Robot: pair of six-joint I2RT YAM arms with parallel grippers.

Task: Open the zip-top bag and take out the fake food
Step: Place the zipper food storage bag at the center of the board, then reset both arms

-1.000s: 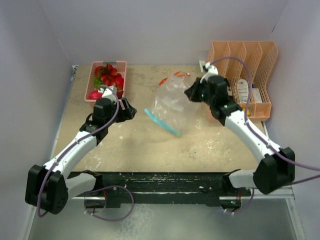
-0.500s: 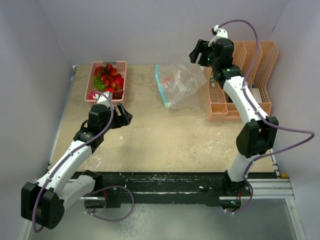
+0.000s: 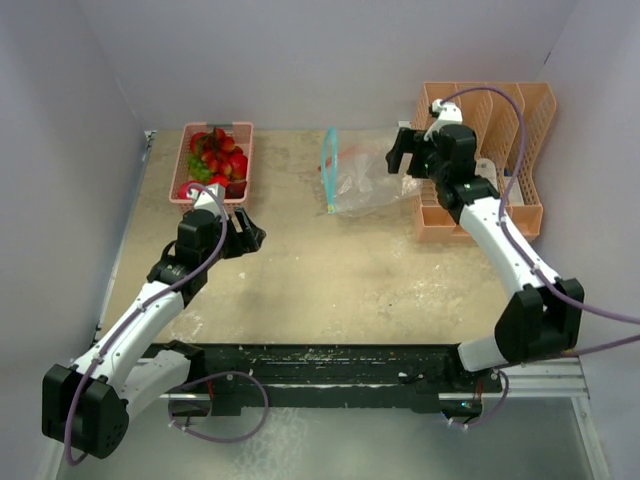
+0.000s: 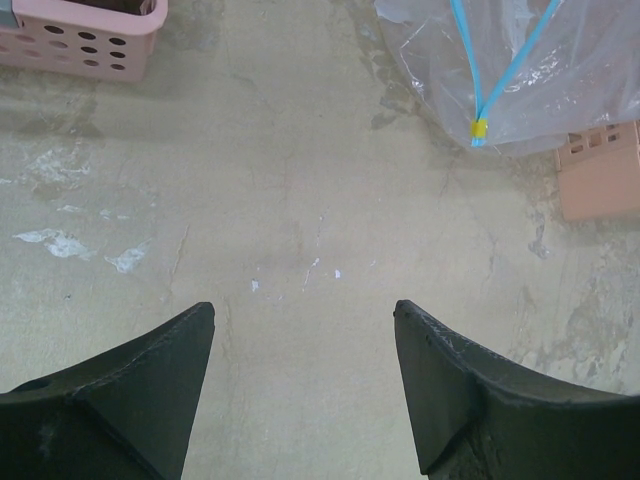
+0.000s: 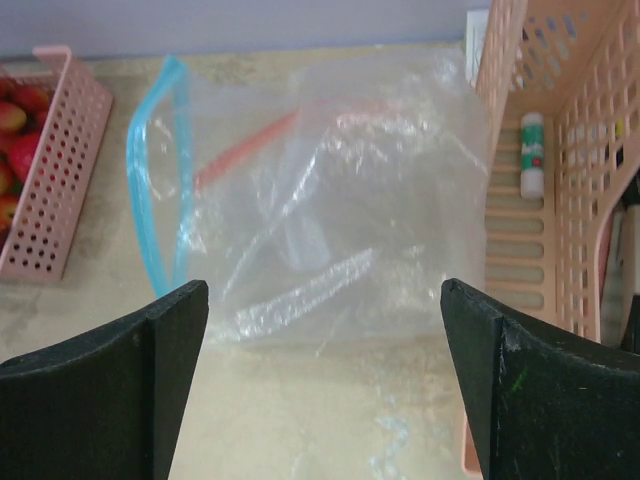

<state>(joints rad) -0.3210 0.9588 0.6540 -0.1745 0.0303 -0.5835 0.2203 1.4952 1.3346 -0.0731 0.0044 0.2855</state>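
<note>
The right hand [image 5: 320,300] is spread wide and grips nothing. Just in front of its fingers the zip-top bag [image 5: 340,210] lies crumpled on the tabletop [image 3: 300,280]. Its blue zip strip [image 5: 150,200] is on this hand's left side, parted into a narrow loop. A reddish strip shows through the film; I cannot tell what it is. On the right of this hand stands the orange rack [image 5: 580,150], just beside the bag. The left hand [image 4: 305,320] is also spread, with only bare tabletop between its fingers. The fake food [image 3: 222,160], red fruit with some green pieces, sits in the pink basket [image 3: 220,125], ahead of the left hand and a little to its left. The bag lies ahead to its right.
</note>
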